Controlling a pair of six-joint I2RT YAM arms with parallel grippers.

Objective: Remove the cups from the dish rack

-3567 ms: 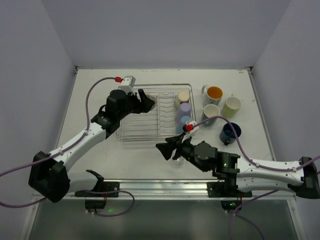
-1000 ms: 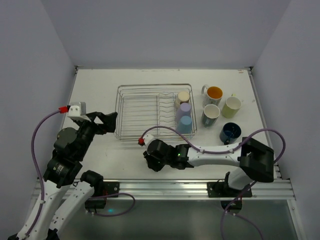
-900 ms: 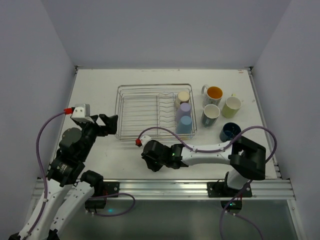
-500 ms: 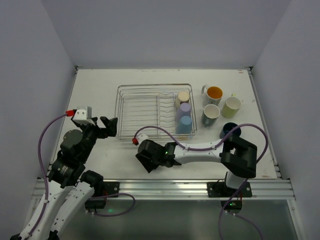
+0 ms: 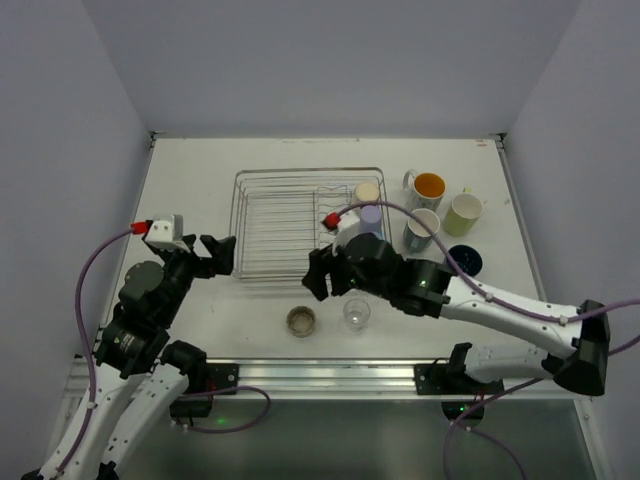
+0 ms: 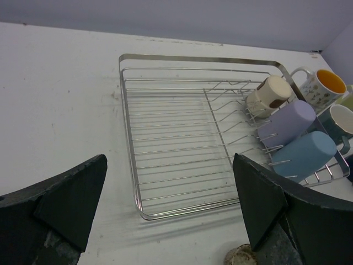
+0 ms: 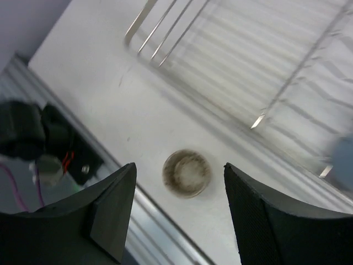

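The silver wire dish rack (image 5: 238, 215) sits mid-table. A cream cup (image 5: 367, 192) and a lavender cup (image 5: 371, 214) lie in its right end; my right arm covers the light blue cup in the top view. The left wrist view shows the rack (image 6: 130, 144) with cream (image 6: 270, 95), lavender (image 6: 287, 120) and light blue (image 6: 306, 155) cups. A metallic cup (image 5: 301, 321) and a clear glass (image 5: 356, 313) stand in front of the rack. My right gripper (image 5: 324, 276) is open and empty above the metallic cup (image 7: 186, 173). My left gripper (image 5: 219, 255) is open and empty, left of the rack.
Right of the rack stand a white mug with orange inside (image 5: 428, 186), a yellow-green cup (image 5: 464, 212), a teal mug (image 5: 421, 226) and a dark blue cup (image 5: 464, 260). The aluminium rail (image 5: 330, 372) runs along the near edge, close to the metallic cup.
My right arm has lifted from low at the front of the table toward the rack's front right, uncovering the metallic cup and the glass. My left arm has moved left and up.
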